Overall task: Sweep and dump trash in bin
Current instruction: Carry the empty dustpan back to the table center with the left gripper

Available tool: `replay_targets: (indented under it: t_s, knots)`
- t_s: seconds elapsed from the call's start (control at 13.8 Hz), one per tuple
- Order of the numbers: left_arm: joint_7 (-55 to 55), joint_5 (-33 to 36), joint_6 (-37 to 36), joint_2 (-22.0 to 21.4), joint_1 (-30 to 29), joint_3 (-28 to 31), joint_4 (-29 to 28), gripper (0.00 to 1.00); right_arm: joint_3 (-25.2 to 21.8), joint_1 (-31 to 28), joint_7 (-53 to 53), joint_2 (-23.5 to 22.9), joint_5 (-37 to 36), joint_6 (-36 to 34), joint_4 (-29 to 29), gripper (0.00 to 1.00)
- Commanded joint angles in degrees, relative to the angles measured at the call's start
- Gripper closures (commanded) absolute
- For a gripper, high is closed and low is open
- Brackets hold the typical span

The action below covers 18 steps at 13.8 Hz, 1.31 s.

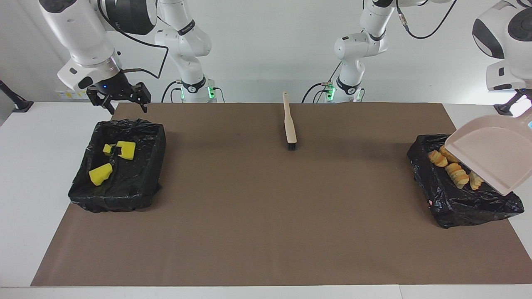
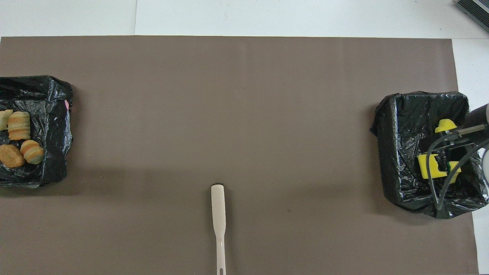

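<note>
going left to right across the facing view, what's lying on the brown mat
black-lined bin holding the yellow sponge-like chunks → cream-handled brush with black bristles → black-lined bin holding the tan bread-like lumps, with the pale pink plastic dustpan tilted over it

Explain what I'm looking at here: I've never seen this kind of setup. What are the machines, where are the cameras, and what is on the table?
Two white robot arms work at a table covered by a brown mat. One camera faces them from across the table; the other looks down from above their own end.

The left gripper is out of frame, though that arm holds a pink dustpan tilted over a black-lined bin containing bread-like lumps. The right gripper, open and empty, hangs above the rim of the other bin, which holds yellow sponge chunks.

A brush lies on the mat between the bins, near the robots.
</note>
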<state>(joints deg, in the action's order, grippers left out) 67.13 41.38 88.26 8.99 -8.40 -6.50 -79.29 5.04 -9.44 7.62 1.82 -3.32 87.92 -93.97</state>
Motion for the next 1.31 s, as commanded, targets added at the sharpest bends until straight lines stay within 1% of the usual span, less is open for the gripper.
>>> replay_targets:
  t_s: [0.0,0.07,0.15,0.29,0.36,0.44,0.58,0.8,0.87,0.94,1.02,1.09,1.16,1.23]
  knots:
    - [-15.64,-12.50,-3.96,-1.33,2.33,0.35,0.19,1.00,0.67,-1.20,-10.02,0.11,3.65,1.28,1.07,0.00]
    - [-22.50,-17.08,-4.06,-2.73,2.95,-0.35,-0.33,1.00,0.76,-1.20,-14.43,0.03,4.02,1.81,1.07,0.00]
    - [-29.70,-21.13,-4.15,-3.71,3.74,-1.57,-1.73,1.00,0.85,-1.20,-15.52,0.03,4.02,1.82,1.33,0.00]
    - [-42.81,-27.55,-3.89,-4.15,5.75,-3.42,-4.19,1.00,0.76,-1.37,-15.00,-0.50,3.50,0.51,4.30,0.00]
    - [-48.70,-30.37,-3.28,-4.07,7.59,-3.86,-5.51,1.00,0.76,-1.29,-15.00,-1.37,3.75,-1.15,5.98,0.00]
    - [-54.76,-32.57,-2.23,-3.98,10.66,-3.96,-6.91,1.00,0.85,-1.11,-15.26,-1.29,4.63,-0.47,5.82,0.00]
    - [-67.07,-37.40,4.16,-3.98,15.76,-3.96,-11.04,1.00,1.11,-0.33,-16.05,-1.12,4.55,-0.12,5.64,0.00]
    - [-81.23,-45.22,18.74,-2.75,21.13,-4.05,-18.15,1.00,1.99,0.38,-15.18,-1.55,3.23,-0.03,5.81,0.00]
    - [-85.28,-46.47,23.23,-2.66,23.15,-3.96,-20.44,1.00,1.99,0.82,-13.61,-1.73,2.27,0.93,5.82,0.00]
    - [-88.63,-46.57,25.36,-1.88,24.56,-3.96,-21.25,1.00,1.99,1.00,-11.07,-1.82,0.96,0.76,5.99,0.00]
    - [-90.75,-46.57,26.08,-0.22,26.66,-3.96,-21.69,1.00,1.99,1.00,-9.74,-1.82,0.68,0.68,6.08,0.00]
    - [-92.43,-46.57,27.13,1.63,28.77,-3.96,-22.13,1.00,1.99,1.00,-9.73,-1.82,0.94,0.59,6.08,0.00]
    - [-93.49,-46.57,30.01,2.60,30.01,-3.96,-23.70,1.00,1.99,1.00,-9.90,-1.82,1.81,0.59,6.08,0.00]
    - [-93.41,-46.57,33.26,2.35,30.54,-3.96,-26.33,1.00,1.99,1.08,-9.99,-1.73,2.17,1.11,5.99,0.00]
